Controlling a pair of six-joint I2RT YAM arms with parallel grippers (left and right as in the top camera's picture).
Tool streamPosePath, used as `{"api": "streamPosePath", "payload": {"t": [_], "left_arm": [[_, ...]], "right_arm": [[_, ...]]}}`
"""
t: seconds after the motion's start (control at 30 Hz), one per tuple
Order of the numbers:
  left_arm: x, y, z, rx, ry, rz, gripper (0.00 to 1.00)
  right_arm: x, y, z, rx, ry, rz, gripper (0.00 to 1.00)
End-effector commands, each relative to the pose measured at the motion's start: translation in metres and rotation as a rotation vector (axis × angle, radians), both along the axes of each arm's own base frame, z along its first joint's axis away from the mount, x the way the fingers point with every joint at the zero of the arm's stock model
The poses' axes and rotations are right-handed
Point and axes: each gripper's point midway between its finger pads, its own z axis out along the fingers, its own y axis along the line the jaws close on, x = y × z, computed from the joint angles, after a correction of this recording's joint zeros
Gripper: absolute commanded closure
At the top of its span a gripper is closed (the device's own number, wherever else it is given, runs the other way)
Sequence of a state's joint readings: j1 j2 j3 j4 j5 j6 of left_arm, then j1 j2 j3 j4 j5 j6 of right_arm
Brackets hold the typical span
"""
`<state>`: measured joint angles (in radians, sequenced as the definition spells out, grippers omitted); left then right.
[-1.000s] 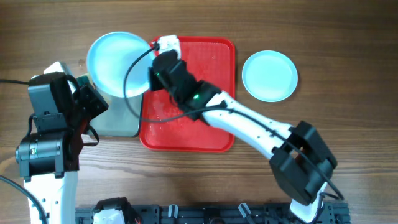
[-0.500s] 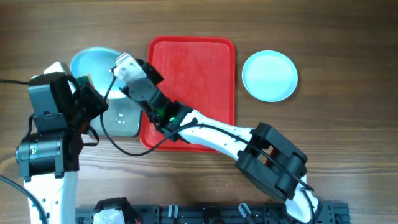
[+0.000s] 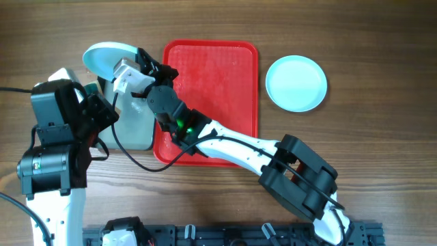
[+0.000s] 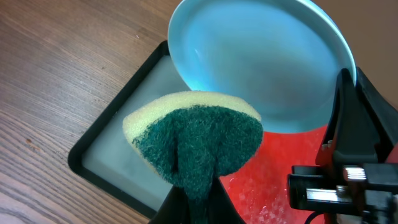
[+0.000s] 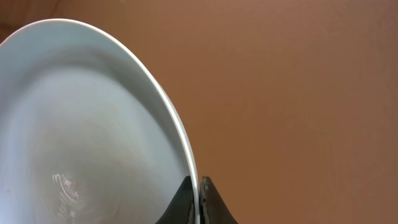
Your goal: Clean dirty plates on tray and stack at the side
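The right arm (image 3: 232, 142) overhangs the tray (image 3: 232, 68) from its upper left to its lower right; the rest lies open.

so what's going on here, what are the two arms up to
The right gripper pinches the rim of one plate and holds it tilted over the small grey tray, left of the red tray. The left gripper holds a green and yellow sponge close to that plate; whether they touch can't be told. A second plate lies on the table to the right of the red tray.
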<state>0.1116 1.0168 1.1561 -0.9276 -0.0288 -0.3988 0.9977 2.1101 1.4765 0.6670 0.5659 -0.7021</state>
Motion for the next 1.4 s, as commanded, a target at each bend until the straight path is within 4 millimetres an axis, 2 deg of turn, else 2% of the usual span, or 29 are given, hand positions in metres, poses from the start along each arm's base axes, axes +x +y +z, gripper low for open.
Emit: {"api": "streamPosePath", "payload": {"t": [0.0,0.2,0.3,0.43,0.53,0.73,0.83,1.0,1.2,1.27,1.37], "left_arm": [[0.001,0.000,0.007,0.000,-0.022,-0.002,0.96],[0.001,0.000,0.007,0.000,-0.022,-0.002,0.96],[0.001,0.000,0.007,0.000,-0.021,-0.002,0.96],[0.001,0.000,0.006,-0.001,-0.019,-0.002,0.96],[0.002,0.000,0.003,-0.002,-0.010,-0.002,0.96],[0.005,0.000,-0.003,-0.004,0.014,-0.002,0.96],[0.005,0.000,-0.003,-0.005,0.015,-0.002,0.96],[0.006,-0.004,-0.003,-0.021,0.013,-0.019,0.96],[0.014,-0.017,-0.007,-0.011,0.018,-0.145,0.96],[0.019,-0.021,-0.013,-0.029,0.035,-0.170,0.96],[0.025,-0.024,-0.026,-0.054,0.078,-0.184,0.96]], "right_arm": [[0.004,-0.003,0.007,0.017,-0.010,-0.022,0.96],[0.005,-0.004,0.003,0.112,0.048,-0.020,0.96],[0.009,-0.008,-0.025,0.230,0.214,-0.040,0.96],[-0.002,0.000,-0.085,0.364,0.581,0.025,0.96],[-0.004,-0.001,-0.105,0.481,0.777,0.045,0.96],[0.020,-0.019,-0.096,0.645,0.933,0.119,0.96],[0.037,-0.044,-0.092,0.711,1.023,0.129,0.96],[0.057,-0.102,-0.097,0.742,1.167,0.085,0.96],[0.071,-0.191,-0.098,0.794,1.297,-0.043,0.96],[0.076,-0.225,-0.095,0.828,1.312,-0.112,0.95],[0.080,-0.265,-0.093,0.865,1.318,-0.197,0.95]]}}
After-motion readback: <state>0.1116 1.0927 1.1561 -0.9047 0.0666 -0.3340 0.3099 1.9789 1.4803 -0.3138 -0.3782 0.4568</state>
